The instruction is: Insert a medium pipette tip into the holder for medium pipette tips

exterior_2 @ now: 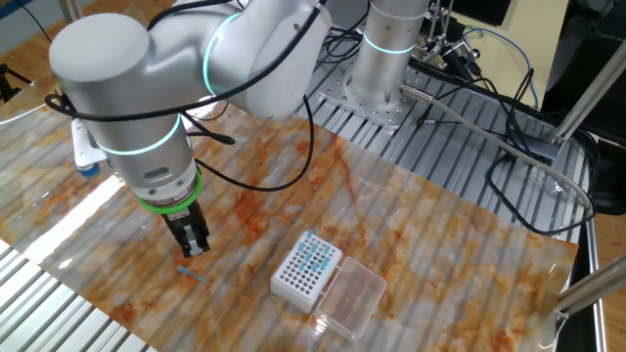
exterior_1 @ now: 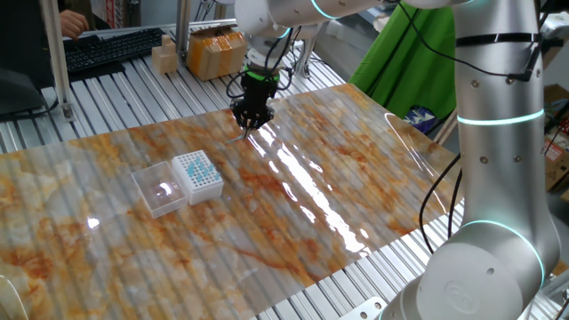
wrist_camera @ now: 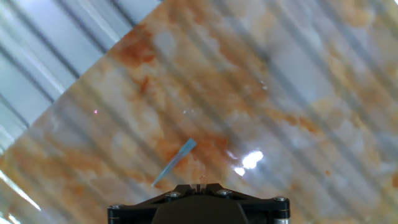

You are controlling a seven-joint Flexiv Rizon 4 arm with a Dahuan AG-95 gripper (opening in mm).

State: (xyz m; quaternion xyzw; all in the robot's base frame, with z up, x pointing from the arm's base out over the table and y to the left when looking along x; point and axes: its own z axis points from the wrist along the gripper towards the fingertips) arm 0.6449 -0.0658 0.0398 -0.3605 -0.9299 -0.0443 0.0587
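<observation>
Start at the left of the fixed view that looks across the mat: your tip box (exterior_1: 197, 174) sits there, white with a grid of dark holes, some filled with teal tips, and its clear lid (exterior_1: 157, 189) is folded open flat beside it on the mat (exterior_1: 356, 169). It stands ready, and its holes show no loose tip being lowered in.

Move right and you reach the gripper (exterior_1: 250, 121), pointing straight down, low over the marbled mat and well apart from the box. Its fingers are pressed together with nothing between them, so you are not holding anything yet.

The pipette tip (wrist_camera: 175, 162) lies flat on the mat. In the hand view it is a thin pale-blue sliver slanting up to the right, just above the gripper's housing at the bottom edge of the picture. In the other fixed view the tip (exterior_2: 193, 275) lies just beside and below the gripper (exterior_2: 195, 245), apart from it, with the box (exterior_2: 307, 271) farther right.

So, by my reading, you are at the very start: the arm is near the tip, but pick-up, carry and insertion are all left. You would need to open the fingers first, line them across the sliver, and close on it without flicking it away.
</observation>
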